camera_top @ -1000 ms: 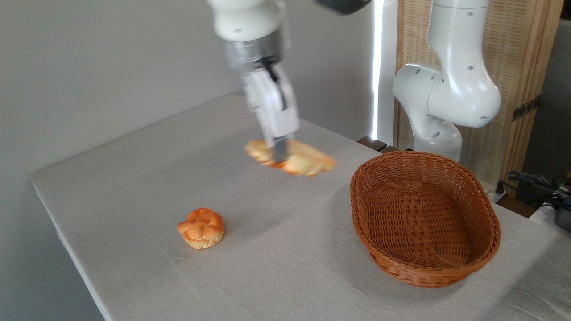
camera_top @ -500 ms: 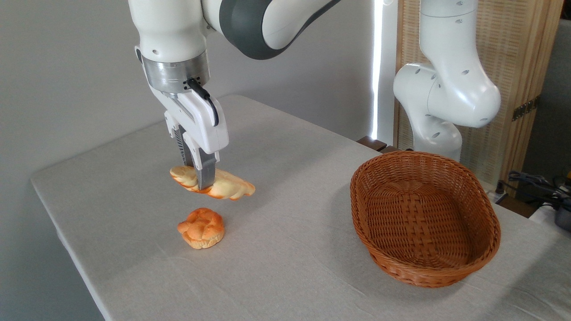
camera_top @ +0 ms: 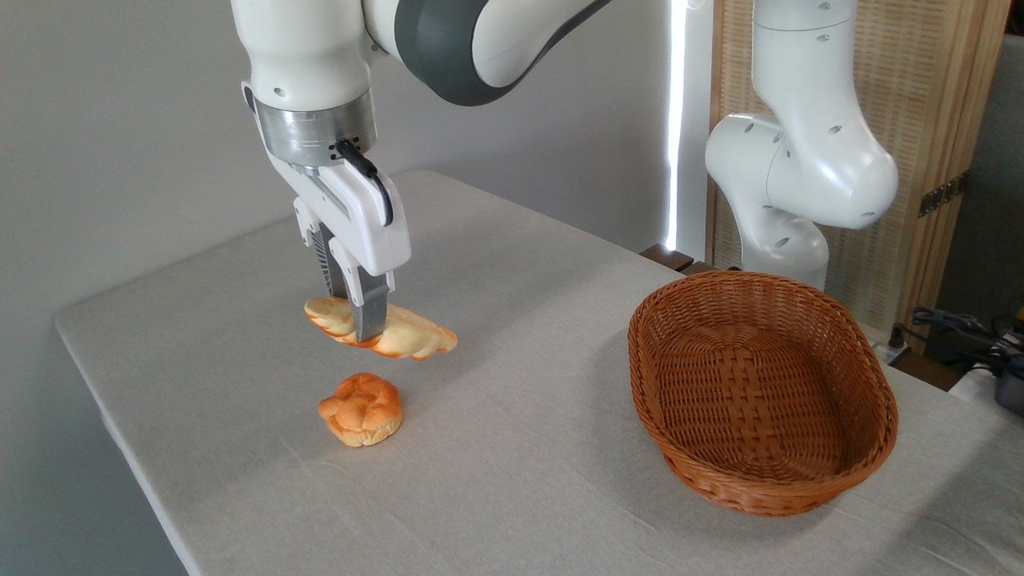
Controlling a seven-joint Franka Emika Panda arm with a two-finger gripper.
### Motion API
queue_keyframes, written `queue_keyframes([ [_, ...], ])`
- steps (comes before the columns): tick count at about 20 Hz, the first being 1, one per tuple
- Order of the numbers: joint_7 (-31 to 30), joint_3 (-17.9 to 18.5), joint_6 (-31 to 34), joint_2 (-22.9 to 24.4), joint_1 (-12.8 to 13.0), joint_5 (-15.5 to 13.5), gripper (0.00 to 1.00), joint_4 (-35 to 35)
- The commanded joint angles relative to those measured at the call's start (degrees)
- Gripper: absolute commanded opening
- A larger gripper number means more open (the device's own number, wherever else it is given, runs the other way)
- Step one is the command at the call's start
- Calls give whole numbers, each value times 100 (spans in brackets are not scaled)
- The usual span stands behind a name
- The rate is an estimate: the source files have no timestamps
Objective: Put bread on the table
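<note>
I have the bread [camera_top: 404, 336] between my fingers near its middle, the long pale braided loaf lying roughly level with one pointed end toward the left and the other toward the right. It hangs above the table [camera_top: 512, 448], on the left part of the top; I can see a soft shadow under it on the cloth, so it does not appear to be resting on the surface. My gripper [camera_top: 364, 324] points down, its fingers [camera_top: 370, 314] opening at the loaf's two sides, the near finger crossing in front of the crust and hiding a strip of it.

Just in front of the loaf, nearer the camera, sits a small orange knotted bun [camera_top: 362, 409] on the cloth, apart from the bread. Well off to the right stands a brown wicker basket [camera_top: 760, 480], oval, with nothing visible inside. Behind the basket rises the arm's white base column [camera_top: 800, 160], and the arm reaches from there across the top of the view to the left side. A wooden screen [camera_top: 944, 120] stands behind it at the far right.
</note>
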State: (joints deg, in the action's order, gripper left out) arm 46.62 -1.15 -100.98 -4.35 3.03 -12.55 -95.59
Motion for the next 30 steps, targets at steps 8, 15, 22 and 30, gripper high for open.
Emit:
queue_keyframes([
  [8, 22, 45, -18, 48, -13, -46, 100, 31],
  [15, -13, 404, 140, 136, -101, -28, 100, 330],
  [22, -65, 82, 693, 391, -505, 567, 100, 418],
  [30, -698, -333, 738, 426, -496, 912, 100, 427],
])
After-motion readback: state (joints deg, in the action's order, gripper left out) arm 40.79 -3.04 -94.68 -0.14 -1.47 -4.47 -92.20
